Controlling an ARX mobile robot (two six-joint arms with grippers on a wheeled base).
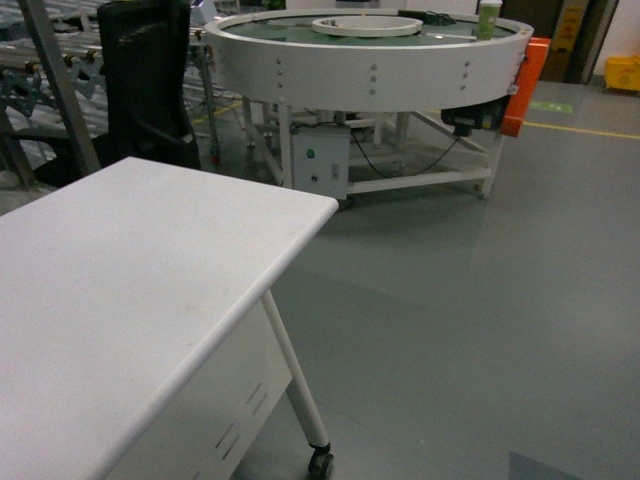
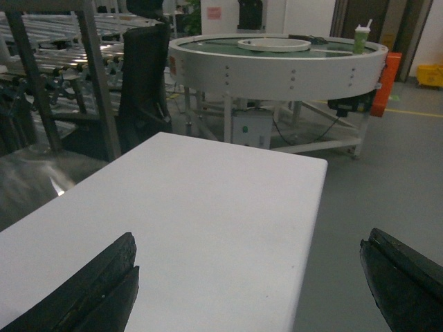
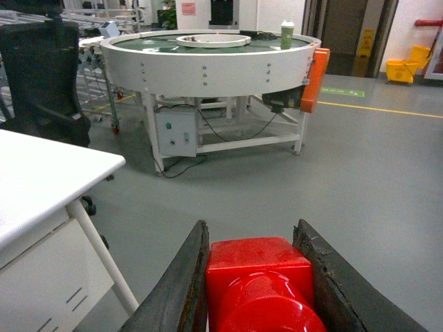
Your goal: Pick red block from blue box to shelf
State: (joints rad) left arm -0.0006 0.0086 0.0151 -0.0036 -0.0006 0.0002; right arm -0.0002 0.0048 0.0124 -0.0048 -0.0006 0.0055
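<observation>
Above grey floor, right gripper [image 3: 257, 277] clamps the red block [image 3: 259, 280]; left gripper [image 2: 249, 283] spread wide over white desk [image 2: 208, 207].

Dim, even indoor light, a greenish-grey cast. The white desk top [image 1: 130, 290] looks soft and noisy in the head view. Glare streaks the red block [image 3: 259, 283], blurred so close to the lens. Faint shadow under the round table [image 3: 208, 59].
</observation>
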